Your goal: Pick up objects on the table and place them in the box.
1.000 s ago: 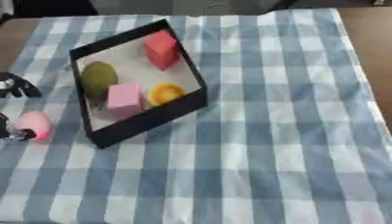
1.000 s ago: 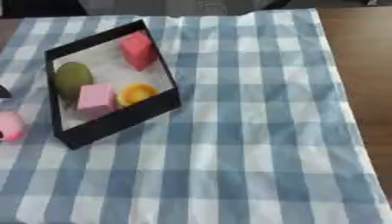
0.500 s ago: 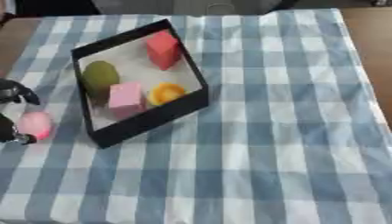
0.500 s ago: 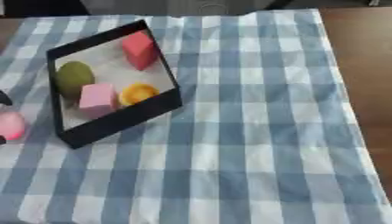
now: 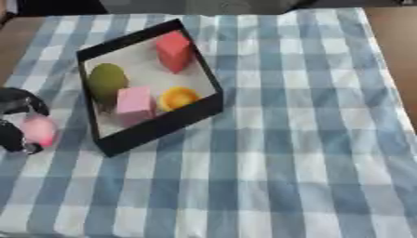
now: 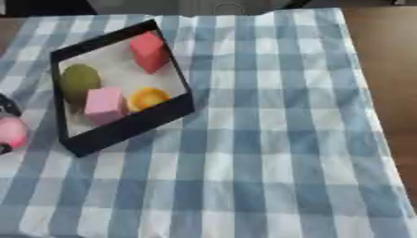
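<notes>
Left eye view has my left hand (image 5: 15,122) at the frame's left edge, its dark fingers curled round a pink rounded object (image 5: 39,130), just left of the black box (image 5: 155,129). Inside the box lie a red block (image 5: 174,50), green fruit (image 5: 107,81), pink cube (image 5: 134,104) and orange piece (image 5: 178,97). Blue checked cloth (image 5: 285,139) covers the table.

No text, label, brand, number or sign can be read anywhere: the black box (image 5: 155,130) shows plain walls, and the blocks inside it and the blue-and-white checked cloth (image 5: 285,139) around it carry no lettering
</notes>
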Controlling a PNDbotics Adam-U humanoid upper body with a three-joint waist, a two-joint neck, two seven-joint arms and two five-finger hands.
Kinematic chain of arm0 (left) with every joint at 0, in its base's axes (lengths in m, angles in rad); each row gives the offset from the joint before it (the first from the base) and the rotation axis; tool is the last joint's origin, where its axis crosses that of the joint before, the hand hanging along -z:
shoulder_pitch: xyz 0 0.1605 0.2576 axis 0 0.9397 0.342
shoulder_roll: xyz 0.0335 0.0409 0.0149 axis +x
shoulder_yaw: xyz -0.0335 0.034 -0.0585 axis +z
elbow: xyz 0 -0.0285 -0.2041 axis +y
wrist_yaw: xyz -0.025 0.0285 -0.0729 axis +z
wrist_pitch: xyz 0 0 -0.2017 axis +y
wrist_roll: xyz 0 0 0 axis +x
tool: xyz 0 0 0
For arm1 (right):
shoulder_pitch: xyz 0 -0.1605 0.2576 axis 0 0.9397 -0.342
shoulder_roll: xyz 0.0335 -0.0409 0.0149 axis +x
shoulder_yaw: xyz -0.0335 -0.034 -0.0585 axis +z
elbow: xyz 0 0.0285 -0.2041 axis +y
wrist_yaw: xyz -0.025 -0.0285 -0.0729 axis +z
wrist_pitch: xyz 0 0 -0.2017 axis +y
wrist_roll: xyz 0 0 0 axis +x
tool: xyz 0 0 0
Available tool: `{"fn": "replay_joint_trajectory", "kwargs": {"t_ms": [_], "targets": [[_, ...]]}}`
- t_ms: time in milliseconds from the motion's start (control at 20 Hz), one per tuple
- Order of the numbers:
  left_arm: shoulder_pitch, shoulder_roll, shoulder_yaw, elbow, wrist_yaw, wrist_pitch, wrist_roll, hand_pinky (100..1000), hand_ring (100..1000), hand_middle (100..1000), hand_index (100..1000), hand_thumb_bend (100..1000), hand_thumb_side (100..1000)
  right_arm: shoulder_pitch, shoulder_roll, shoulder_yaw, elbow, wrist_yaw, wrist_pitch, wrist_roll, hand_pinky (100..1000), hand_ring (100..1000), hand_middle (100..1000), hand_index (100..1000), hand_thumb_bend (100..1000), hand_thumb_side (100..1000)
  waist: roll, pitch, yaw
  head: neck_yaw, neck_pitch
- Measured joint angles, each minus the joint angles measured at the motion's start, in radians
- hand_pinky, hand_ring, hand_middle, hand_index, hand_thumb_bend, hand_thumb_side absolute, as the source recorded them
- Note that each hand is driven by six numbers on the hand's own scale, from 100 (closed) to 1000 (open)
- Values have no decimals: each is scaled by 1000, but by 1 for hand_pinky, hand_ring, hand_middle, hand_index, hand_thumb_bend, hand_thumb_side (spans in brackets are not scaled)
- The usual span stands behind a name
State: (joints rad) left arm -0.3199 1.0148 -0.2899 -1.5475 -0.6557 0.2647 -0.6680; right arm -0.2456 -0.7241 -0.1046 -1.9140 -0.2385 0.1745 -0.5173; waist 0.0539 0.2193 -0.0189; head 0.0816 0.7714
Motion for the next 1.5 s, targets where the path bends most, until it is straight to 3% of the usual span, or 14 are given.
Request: {"fn": "replay_joint_trajectory", "kwargs": {"t_ms": [350, 650, 950, 1250, 1500], "targets": [[1, 0, 2, -15, -11, 14, -13, 774, 763, 710, 707, 100, 100, 1, 7, 0, 3, -3, -3, 3, 841, 715, 740, 821, 410, 439, 0, 1, 1, 3, 0], [5, 11, 21, -82, -48, 15, -20, 761, 730, 647, 656, 100, 100, 1, 7, 0, 4, -4, -4, 3, 842, 715, 740, 822, 406, 438, 0, 1, 5, 3, 0], [-9, 48, 87, -242, -59, 34, 3, 747, 679, 554, 570, 100, 100, 9, 7, -2, 3, -4, -4, 2, 842, 715, 740, 821, 403, 440, 0, 1, 14, -11, 0], [-97, 77, 136, -395, -49, 50, 16, 747, 674, 544, 575, 100, 100, 10, 6, -4, 3, -4, -4, 2, 842, 715, 740, 822, 400, 441, 0, 1, 19, -23, 0], [-234, 78, 136, -436, -17, 41, 5, 744, 675, 534, 580, 100, 100, 13, -1, -6, 4, -4, -4, 2, 842, 715, 739, 821, 401, 440, 9, 0, 18, -35, 0]]}}
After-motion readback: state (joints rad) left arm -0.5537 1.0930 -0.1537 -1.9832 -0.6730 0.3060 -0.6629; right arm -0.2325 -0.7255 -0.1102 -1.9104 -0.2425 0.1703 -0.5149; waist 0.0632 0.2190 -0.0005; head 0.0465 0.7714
